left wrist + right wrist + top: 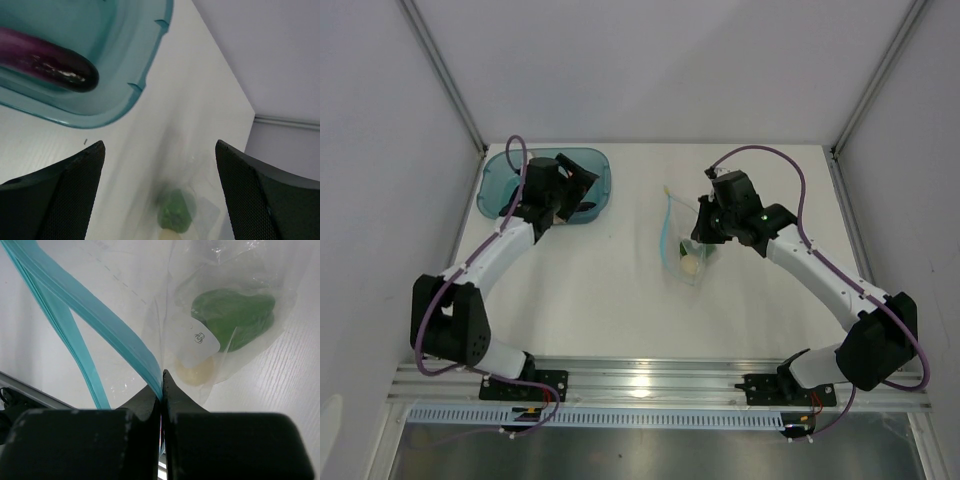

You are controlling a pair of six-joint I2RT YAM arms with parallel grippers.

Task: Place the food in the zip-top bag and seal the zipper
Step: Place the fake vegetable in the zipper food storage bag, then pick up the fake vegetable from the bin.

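Note:
The clear zip-top bag [682, 245] lies mid-table with its mouth held open. My right gripper [706, 232] is shut on one side of the light-blue zipper [107, 332]. Inside the bag lie the green pepper [234, 316] and a cream ball [196, 372]; they also show faintly in the left wrist view [175, 212]. The dark purple eggplant [47, 62] lies in the teal tub [545, 185]. My left gripper [160, 187] is open and empty, hovering at the tub's near edge [565, 205]. The second ball is not seen.
The teal tub [125, 95] stands at the back left. White walls and metal frame posts [445, 70] bound the table at the sides and back. A metal rail [650, 380] runs along the near edge.

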